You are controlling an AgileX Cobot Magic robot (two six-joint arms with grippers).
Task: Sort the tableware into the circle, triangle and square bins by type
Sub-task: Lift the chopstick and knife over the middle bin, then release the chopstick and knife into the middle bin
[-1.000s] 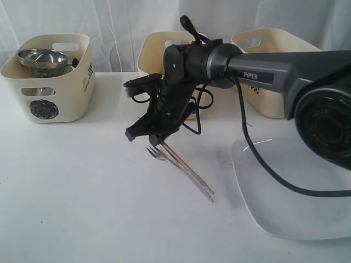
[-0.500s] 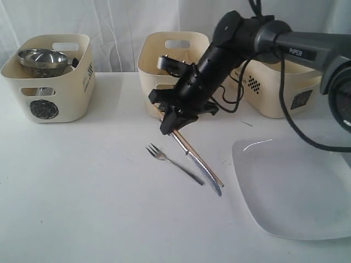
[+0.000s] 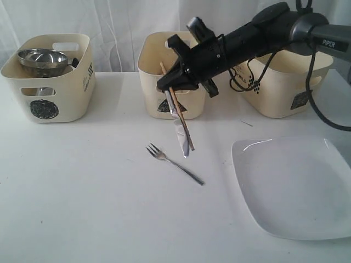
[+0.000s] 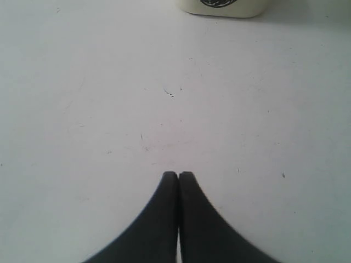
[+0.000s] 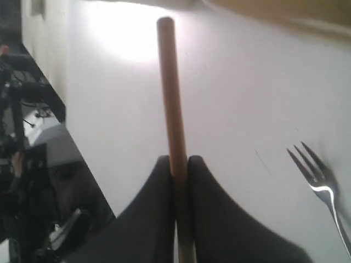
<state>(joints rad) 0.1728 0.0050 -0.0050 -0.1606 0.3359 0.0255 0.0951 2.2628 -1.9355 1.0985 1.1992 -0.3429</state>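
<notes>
My right gripper [image 3: 168, 87] hangs in front of the middle bin [image 3: 152, 60], shut on a wooden chopstick [image 3: 185, 131] and a steel knife [image 3: 179, 129]. Both slant down from the jaws, clear of the table. The right wrist view shows the chopstick [image 5: 168, 82] pinched between the right gripper's [image 5: 178, 160] black fingers. A steel fork [image 3: 174, 162] lies on the table below, and the fork [image 5: 321, 183] also shows in that wrist view. The large white plate [image 3: 296, 189] lies at the front right. In its wrist view my left gripper [image 4: 178, 174] is shut and empty over bare table.
The left bin [image 3: 66, 93] with a round mark holds a steel bowl [image 3: 41, 57]. The right bin [image 3: 282, 93] with a chequered mark stands behind the plate. The base of a bin [image 4: 222, 6] shows ahead of the left gripper.
The right arm has risen and swung back toward the middle bin, lifting the chopstick and knife off the table. The fork stays where it lay.
</notes>
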